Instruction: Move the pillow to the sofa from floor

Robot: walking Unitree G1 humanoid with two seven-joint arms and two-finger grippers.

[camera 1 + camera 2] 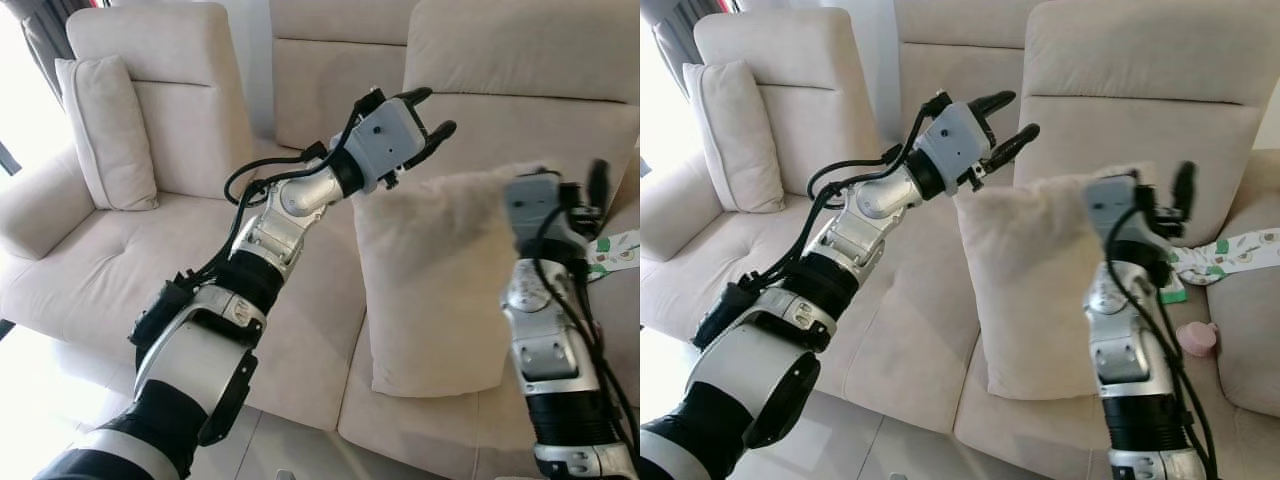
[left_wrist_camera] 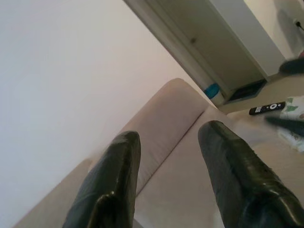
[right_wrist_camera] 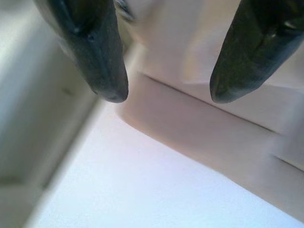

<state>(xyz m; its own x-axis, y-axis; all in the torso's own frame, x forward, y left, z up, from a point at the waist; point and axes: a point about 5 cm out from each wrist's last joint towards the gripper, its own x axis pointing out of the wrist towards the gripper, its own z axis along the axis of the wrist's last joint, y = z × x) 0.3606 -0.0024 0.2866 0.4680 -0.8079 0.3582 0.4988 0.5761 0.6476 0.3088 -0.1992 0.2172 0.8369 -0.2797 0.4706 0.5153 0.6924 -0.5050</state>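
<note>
A beige pillow (image 1: 430, 290) stands upright on the sofa seat (image 1: 300, 330), leaning on the backrest (image 1: 520, 60). My left gripper (image 1: 435, 112) hangs open just above the pillow's upper left corner, with nothing between its fingers (image 2: 118, 171). In front of the pillow's upper right part, my right gripper (image 1: 1160, 190) is raised and open, its fingertips (image 3: 102, 71) apart and holding nothing. Neither gripper grips the pillow.
A second beige pillow (image 1: 110, 130) leans in the left sofa section by the armrest (image 1: 40, 200). At the right lie a patterned cloth (image 1: 1230, 255), a pink cup (image 1: 1196, 338) and a black remote (image 2: 267, 108). Pale floor (image 1: 30, 400) lies before the sofa.
</note>
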